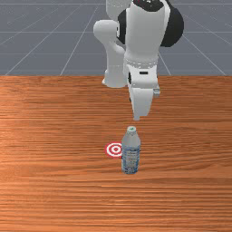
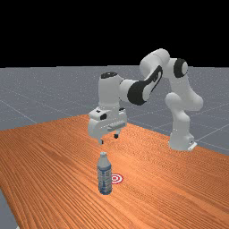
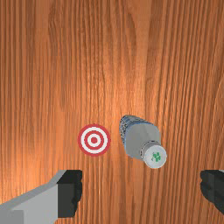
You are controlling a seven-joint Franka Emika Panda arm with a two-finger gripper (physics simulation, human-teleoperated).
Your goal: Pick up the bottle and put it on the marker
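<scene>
Poised above bottle (image 1: 130, 154) with gripper (image 3: 141, 191) wide open, empty.
Find bottle upright in the front view's lower middle, just beside marker (image 1: 114, 149); centre over it before lowering straight, to avoid tipping.

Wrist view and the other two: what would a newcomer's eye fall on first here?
Probably the red-and-white bullseye marker, flat on the orange-brown table. Next, the upright bottle beside it, with its blue-and-white label. Then the big white arm, reaching across from the far view's right, its open claw hanging higher than the bottle.
</scene>
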